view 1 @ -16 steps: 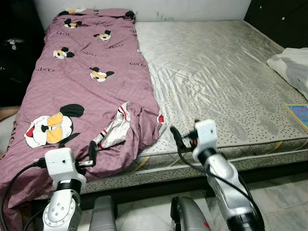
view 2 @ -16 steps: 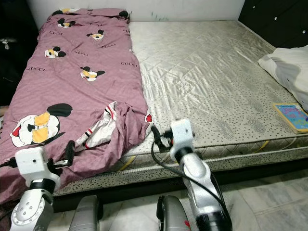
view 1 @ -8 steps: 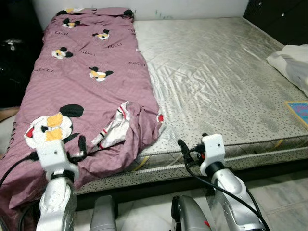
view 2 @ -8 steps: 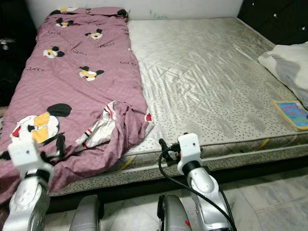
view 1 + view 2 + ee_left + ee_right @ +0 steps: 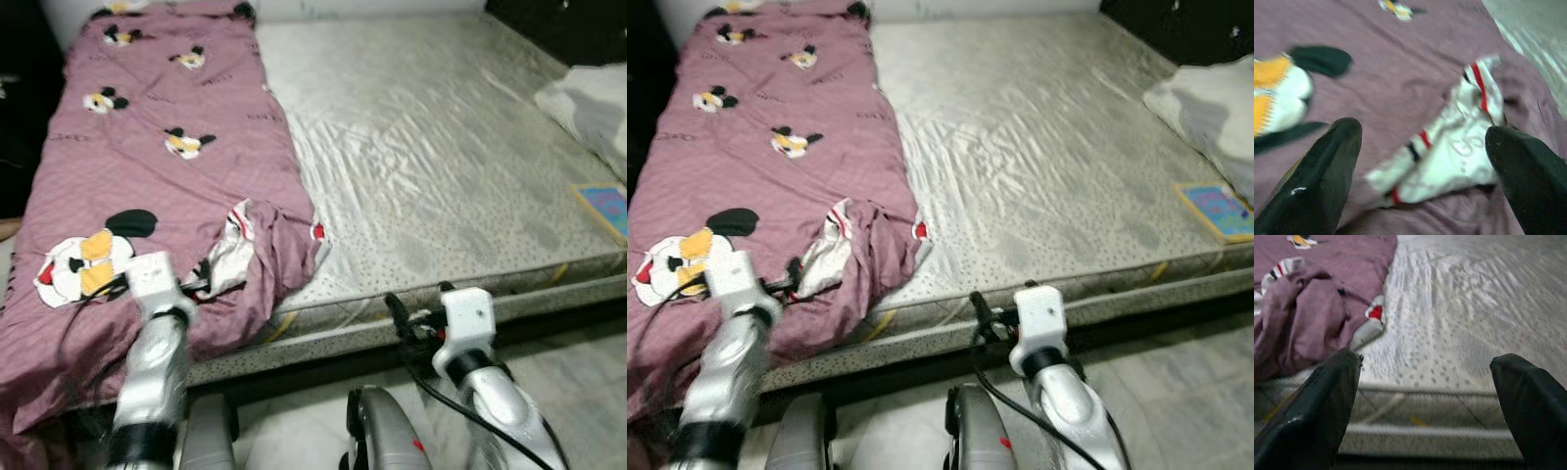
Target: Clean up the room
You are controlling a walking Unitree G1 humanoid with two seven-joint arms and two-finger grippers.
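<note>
I have the duvet lying along the left half of the frame on the mattress, its near corner bunched and turned back so the white lining shows at lower centre. I judge that rumpled corner is why my left arm is out over it: the left pincer hangs just above the lining, released wide, one finger to each side, gripping nothing. Whether it touches the cloth I cannot tell. The right pincer sits low at the mattress edge, lower right of centre, also spread wide and empty. A book lies at the right edge.
</note>
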